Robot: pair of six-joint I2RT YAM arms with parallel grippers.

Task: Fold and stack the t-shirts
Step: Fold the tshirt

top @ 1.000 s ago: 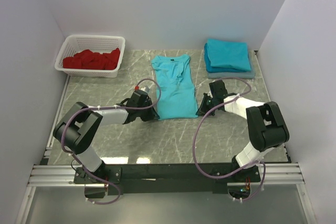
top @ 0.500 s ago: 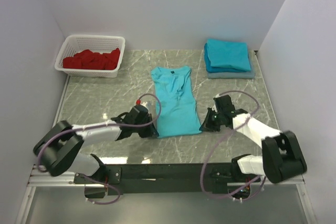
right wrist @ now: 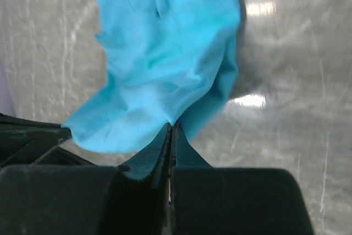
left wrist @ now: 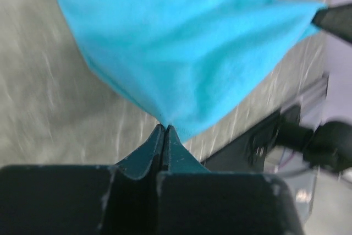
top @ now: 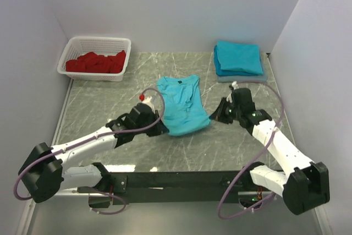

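Both arms have lifted higher off the table than a second ago, and the open t-shirt [top: 181,103] has slid toward the bottom of the frame. Its collar now sits lower on the table [top: 99,103] than before, and its near hem has risen off the surface.

The left gripper [top: 161,130] is pinched tight on the hem's left corner. In the left wrist view [left wrist: 164,130] the jaws meet with the cloth [left wrist: 187,42] fanning out from their tips. The right gripper [top: 213,118], which closed within the last second, is clamped on the right corner. In the right wrist view [right wrist: 170,127] the fabric [right wrist: 165,42] hangs from the joined tips.

The shirt lies at centre frame, its long axis running nearly top to bottom. Its collar points to the upper edge and its hem to the arm bases. The held hem spans from lower left to slightly higher right, crosswise to that axis, and bulges between the two grips.

From both grippers the collar lies straight up the frame, so the likely next fold would carry the hem along the long axis onto the collar end. The folded stack [top: 237,59] of turquoise shirts rests at upper right, nearer the right arm. A basket [top: 99,39] holding red cloth [top: 93,61] stands at upper left, well apart from the work.
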